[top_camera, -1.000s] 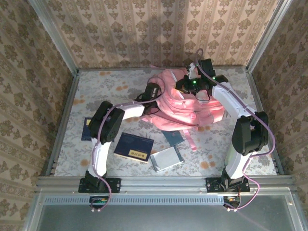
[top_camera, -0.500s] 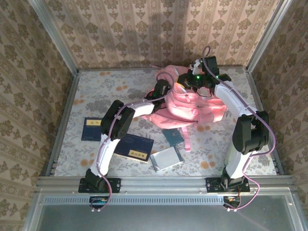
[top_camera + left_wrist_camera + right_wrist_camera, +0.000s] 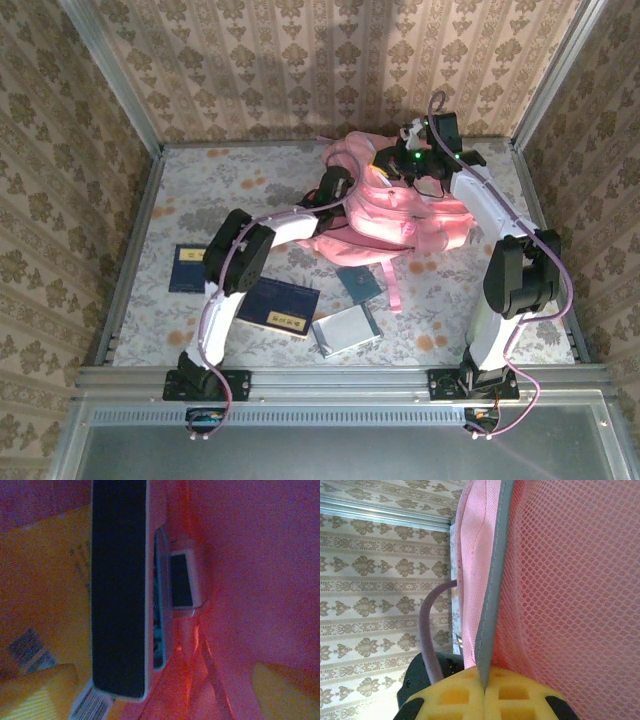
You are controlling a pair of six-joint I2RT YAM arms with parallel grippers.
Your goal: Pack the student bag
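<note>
Nothing here can actually be read. On the worktop [image 3: 250, 180], the left blue book [image 3: 190, 270] and the middle blue book [image 3: 278, 300] each carry a yellow label, print too small. A barcode sticker [image 3: 91, 706] shows blurred.

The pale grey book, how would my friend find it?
Find the big soft pink fabric backpack on the flowery table. Come toward the near edge, past the small teal book. The flat pale grey book lies there, the only light-coloured one, next to a dark blue book with a yellow label.
</note>
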